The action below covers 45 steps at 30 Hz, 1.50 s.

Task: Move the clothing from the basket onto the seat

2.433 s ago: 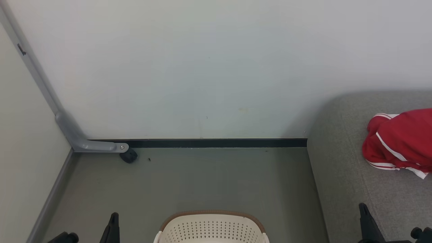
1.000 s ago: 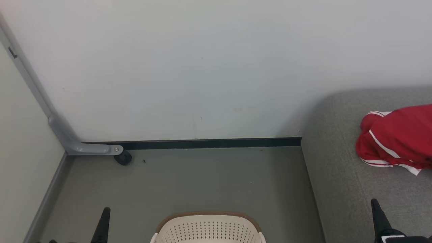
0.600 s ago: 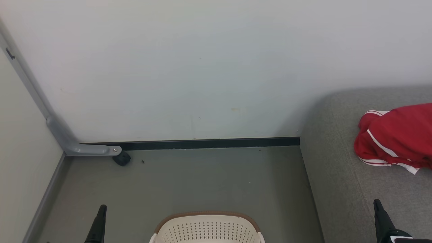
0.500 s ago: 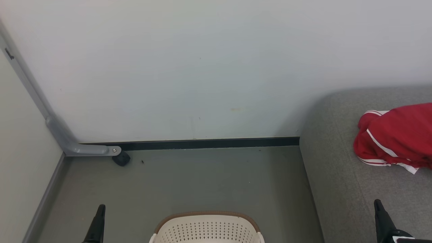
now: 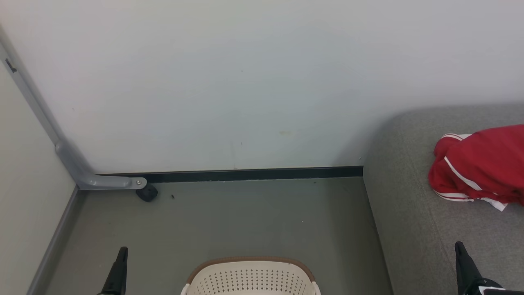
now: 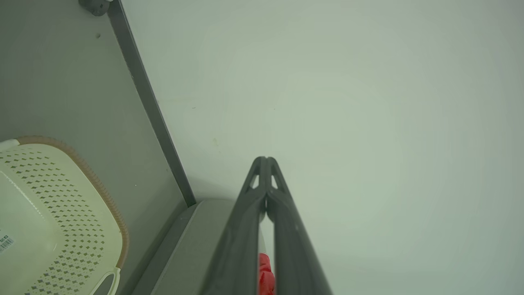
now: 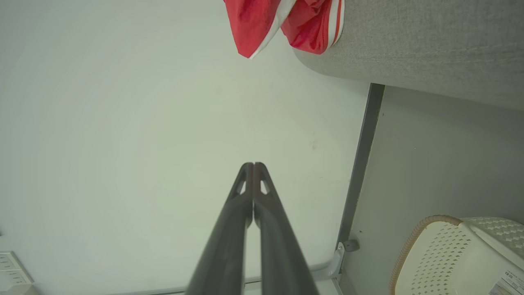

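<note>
The left gripper and right gripper are both closed on nothing, with the basket on the floor between them. Farther off, the red clothing lies bunched on the seat, well beyond the right jaws.

Grey seat bears red clothing; the basket seemingly stands on the floor.

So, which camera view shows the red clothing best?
The head view: the clothing lies bunched on the seat, white stripes clear, though the right edge cuts it off. The right wrist view catches part at its top edge; the left wrist view, a red sliver behind the left gripper.
</note>
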Available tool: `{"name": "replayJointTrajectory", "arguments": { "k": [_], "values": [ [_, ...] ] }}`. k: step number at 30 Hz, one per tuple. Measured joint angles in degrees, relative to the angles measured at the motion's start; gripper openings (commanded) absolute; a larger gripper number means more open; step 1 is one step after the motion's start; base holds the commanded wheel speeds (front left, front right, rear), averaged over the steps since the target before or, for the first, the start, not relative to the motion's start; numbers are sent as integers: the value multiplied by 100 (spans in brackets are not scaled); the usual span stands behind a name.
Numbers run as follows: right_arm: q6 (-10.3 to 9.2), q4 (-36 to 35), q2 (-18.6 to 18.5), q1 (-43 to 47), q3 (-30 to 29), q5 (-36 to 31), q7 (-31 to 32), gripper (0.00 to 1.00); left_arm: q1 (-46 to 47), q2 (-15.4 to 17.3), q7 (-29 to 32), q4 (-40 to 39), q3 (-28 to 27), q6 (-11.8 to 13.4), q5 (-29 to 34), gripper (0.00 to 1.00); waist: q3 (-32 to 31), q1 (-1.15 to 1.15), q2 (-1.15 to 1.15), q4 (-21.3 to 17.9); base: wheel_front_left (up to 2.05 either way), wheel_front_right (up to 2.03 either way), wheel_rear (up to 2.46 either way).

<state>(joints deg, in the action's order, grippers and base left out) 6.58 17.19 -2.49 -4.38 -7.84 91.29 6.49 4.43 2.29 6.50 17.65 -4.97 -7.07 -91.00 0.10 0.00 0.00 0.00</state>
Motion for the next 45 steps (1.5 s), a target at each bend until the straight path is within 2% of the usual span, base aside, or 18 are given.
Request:
{"name": "replayJointTrajectory", "arguments": {
  "k": [45],
  "values": [
    [0,0,1,-5,1,4,0,0,0,-3,0,-9,0,0,-71,0,1,0,0,0,0,0,0]
  ]
}}
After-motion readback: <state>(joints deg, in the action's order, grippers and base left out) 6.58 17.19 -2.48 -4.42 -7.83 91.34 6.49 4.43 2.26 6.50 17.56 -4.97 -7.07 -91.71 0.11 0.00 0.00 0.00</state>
